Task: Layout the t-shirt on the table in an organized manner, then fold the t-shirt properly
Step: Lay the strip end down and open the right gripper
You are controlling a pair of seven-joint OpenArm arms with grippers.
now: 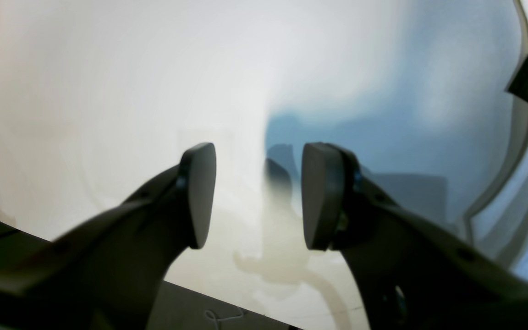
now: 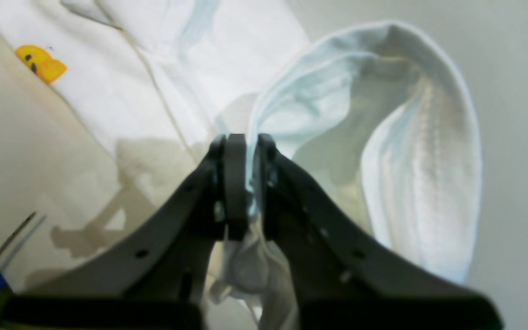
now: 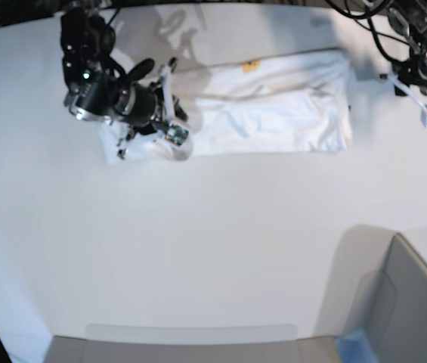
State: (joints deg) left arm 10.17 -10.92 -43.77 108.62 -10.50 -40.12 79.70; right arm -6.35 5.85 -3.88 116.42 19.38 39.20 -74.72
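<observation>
White and matte, the table (image 3: 198,249) spreads wide around the t-shirt (image 3: 273,106), which lies toward its far side folded into a long band, with a small yellow tag (image 2: 40,63) showing near the upper edge. At the band's end on the base view's left, the right gripper (image 2: 245,183) is clenched on a bunched fold of the shirt's fabric. Over bare tabletop well off the shirt's other end, the left gripper (image 1: 258,197) hangs with its jaws apart, grasping nothing
</observation>
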